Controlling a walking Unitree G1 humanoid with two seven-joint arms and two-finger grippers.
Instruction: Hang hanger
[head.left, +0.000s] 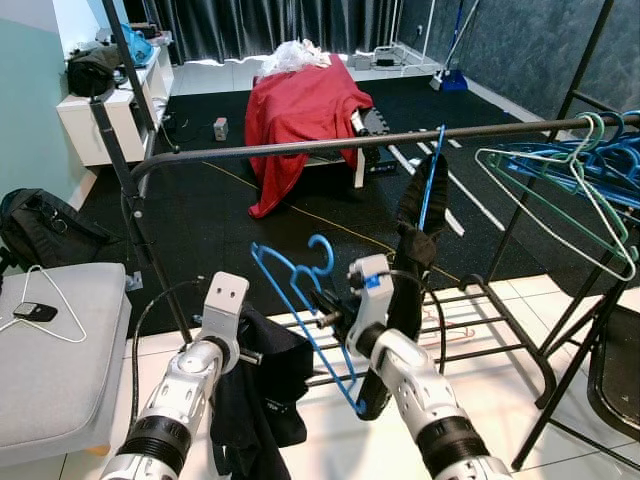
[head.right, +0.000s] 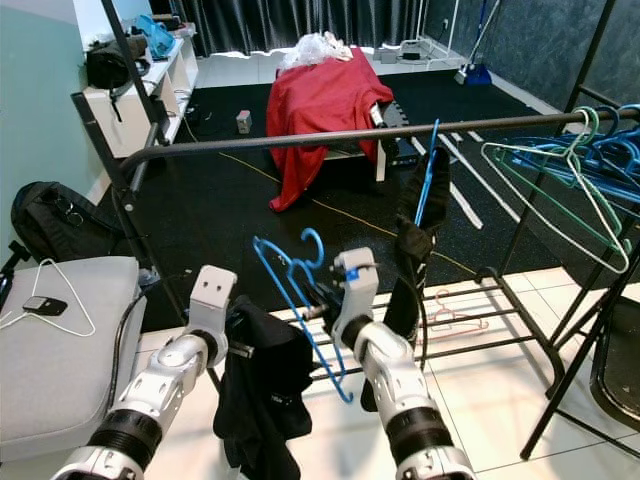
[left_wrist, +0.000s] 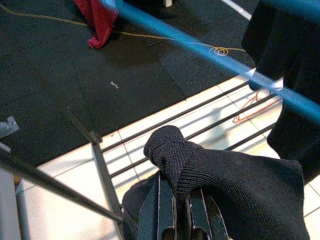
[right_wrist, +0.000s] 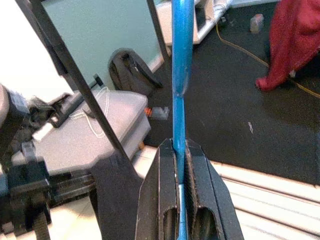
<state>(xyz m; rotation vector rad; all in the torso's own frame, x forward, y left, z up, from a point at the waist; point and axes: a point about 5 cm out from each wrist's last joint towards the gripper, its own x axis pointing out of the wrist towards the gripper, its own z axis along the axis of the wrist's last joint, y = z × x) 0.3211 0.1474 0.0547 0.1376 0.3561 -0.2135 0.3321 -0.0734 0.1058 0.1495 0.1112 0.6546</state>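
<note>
Closest to the camera are the two silver arms, and both are busy. Right tool (head.left: 325, 300) is clamped tight on the blue hanger (head.left: 300, 300); the right wrist view shows the two black fingers (right_wrist: 167, 200) pinched on the thin blue wire with basically no gap. Left tool (left_wrist: 175, 220) is pinched shut on a bunched-up fold of black garment (head.left: 262, 385), which droops down between the arms, soft ribbed knit, kind of floppy. So the hanger sits low, right in front of the robot's chest, hook (head.left: 322, 250) pointing up and its long axis slanting down toward the floor tiles. What matters for hanging it, I'd say: the rail (head.left: 330, 145), a dark round metal bar, runs left to right well above and a bit beyond the hook, so the right arm has to lift up and forward to get the hook over it. Right arm is clearly the nearer one for that. There's already a black piece of clothing (head.left: 420, 215) on another blue hanger on the rail just right of the likely drop spot, and a bunch of green and blue wire hangers (head.left: 575, 185) crowded at the far right end. Whether the black garment is actually threaded on the held hanger, I can't tell. Smooth wire on a round bar could slide a bit.
</note>
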